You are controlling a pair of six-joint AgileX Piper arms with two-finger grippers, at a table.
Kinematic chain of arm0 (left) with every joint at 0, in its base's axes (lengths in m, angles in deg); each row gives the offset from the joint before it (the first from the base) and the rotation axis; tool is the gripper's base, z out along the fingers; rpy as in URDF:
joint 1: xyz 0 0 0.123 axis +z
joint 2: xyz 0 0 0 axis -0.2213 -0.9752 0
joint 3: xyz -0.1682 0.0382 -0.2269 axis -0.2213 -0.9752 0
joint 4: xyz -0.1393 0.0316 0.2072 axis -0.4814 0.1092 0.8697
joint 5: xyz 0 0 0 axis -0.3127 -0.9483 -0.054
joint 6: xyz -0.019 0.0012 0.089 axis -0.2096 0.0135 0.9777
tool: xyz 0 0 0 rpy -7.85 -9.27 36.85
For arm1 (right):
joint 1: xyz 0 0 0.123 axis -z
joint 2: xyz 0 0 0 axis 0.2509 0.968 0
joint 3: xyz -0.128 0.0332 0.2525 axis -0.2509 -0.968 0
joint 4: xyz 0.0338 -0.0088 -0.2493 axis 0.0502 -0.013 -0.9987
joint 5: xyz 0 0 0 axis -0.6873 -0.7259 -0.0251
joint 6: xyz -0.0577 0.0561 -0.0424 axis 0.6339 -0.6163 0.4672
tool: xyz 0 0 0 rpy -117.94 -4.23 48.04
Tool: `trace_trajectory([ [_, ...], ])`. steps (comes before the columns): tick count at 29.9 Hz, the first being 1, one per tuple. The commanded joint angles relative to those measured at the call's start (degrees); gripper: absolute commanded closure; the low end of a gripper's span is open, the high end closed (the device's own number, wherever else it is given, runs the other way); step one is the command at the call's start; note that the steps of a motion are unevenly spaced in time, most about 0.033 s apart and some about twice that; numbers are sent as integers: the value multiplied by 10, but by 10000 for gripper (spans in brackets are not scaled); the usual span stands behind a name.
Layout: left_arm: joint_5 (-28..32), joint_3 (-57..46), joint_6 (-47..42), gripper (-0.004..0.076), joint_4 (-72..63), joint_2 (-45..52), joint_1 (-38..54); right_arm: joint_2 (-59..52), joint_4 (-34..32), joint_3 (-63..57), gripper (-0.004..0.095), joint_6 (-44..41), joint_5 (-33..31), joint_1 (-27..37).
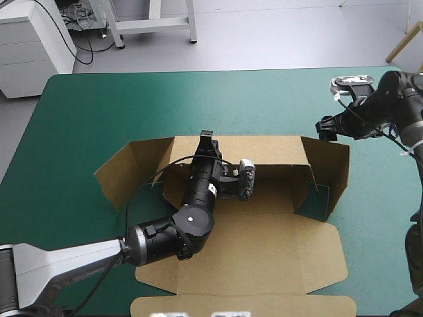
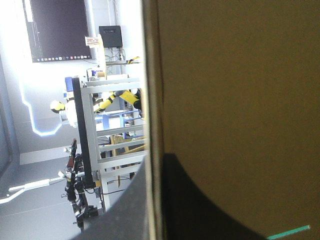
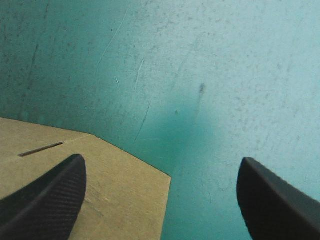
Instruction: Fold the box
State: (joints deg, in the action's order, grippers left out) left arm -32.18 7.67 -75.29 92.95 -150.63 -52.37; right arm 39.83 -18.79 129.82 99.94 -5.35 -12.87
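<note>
- The box [image 1: 264, 244] is a cut sheet of brown board lying in the middle of the surface [image 1: 92, 112]. Its far wall [image 1: 271, 150] is raised, the flaps at both ends are angled up, and the near panels lie flat.
- It looks light and thin. I judge it stiff across each panel but ready to hinge along its creases, so a panel probably swings as one piece and springs back if let go.
- The board looks matte and not very slippery. A hard pinch could dent an edge, and the tabs look like the weakest parts.
- The best holds look to be the free top edges of the walls and flaps, near a crease, not the flat middle.
- The left gripper [image 1: 206, 140] is clenched on the far wall's top edge. In its wrist view the board's edge runs between the black fingers.
- The right gripper [image 1: 328, 127] is released, fingers well apart. It hovers over the teal-green cover [image 3: 210, 75] just beyond the right-end flap [image 1: 336, 173], with a flap corner bearing a thin slot [image 3: 41, 148] under one finger.
- The cover is smooth and lightly scuffed, so the sheet may slide when pushed.
- Bare cover shows far, left and right of the box, while the near panel [image 1: 244, 308] reaches the near edge.
</note>
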Motion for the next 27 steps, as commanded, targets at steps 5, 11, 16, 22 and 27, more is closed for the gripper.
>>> trace_trajectory([
  [5,-22,12,-7,734,35,23,-6,-75,8,-33,152,4,11,4],
  [11,-22,12,-7,734,21,23,-6,-118,9,-107,153,4,12,4],
  [16,-22,12,-7,734,12,23,-6,-160,31,-170,153,10,45,4],
  [22,-22,12,-7,734,10,23,-6,-229,76,-257,152,35,96,4],
  [27,-22,12,-7,734,10,23,-6,-282,82,-319,152,41,124,4],
])
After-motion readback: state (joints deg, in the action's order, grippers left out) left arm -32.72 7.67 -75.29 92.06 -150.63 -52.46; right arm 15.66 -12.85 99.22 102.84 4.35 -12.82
